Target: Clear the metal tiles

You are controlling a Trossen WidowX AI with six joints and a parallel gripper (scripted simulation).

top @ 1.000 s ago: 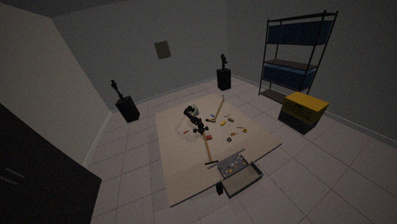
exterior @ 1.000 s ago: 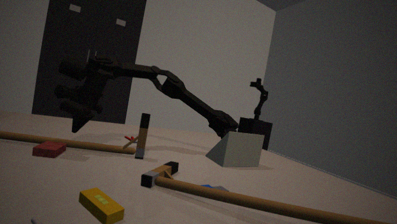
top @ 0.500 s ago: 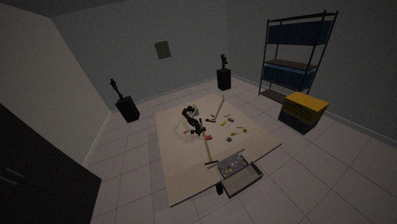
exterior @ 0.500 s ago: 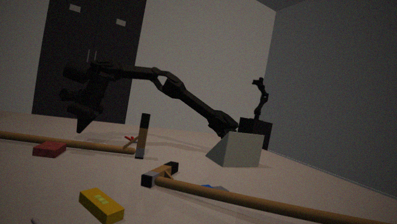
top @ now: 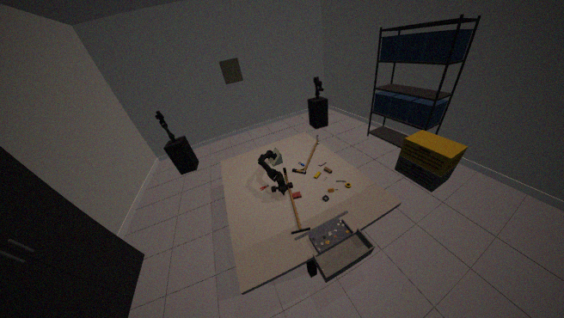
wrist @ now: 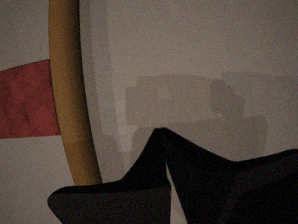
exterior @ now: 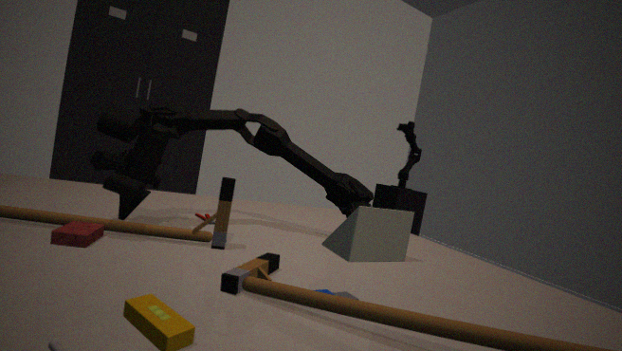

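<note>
The long scraper (top: 295, 209) (exterior: 156, 230) (wrist: 66, 75) lies on the table, its wide dark head near the steel bench plate (top: 322, 229) and its upright grip at the other end. Several small metal tiles (top: 330, 233) lie scattered on the plate, white, orange and dark. The catch box (top: 344, 256) adjoins the plate's far end; I make out no tiles in it. My gripper (top: 284, 193) (exterior: 122, 217) (wrist: 159, 133) is shut and empty, its tips low over the table beside the scraper's handle, which passes left of them in the wrist view.
A red block (top: 297, 195) (exterior: 77, 233) (wrist: 27, 100) lies against or close beside the handle. A second long-handled tool (top: 311, 156) (exterior: 379, 310), a yellow block (top: 317, 174) (exterior: 158, 318) and several small tools lie farther off. Red-handled pliers (top: 264, 187) lie on the arm's other side.
</note>
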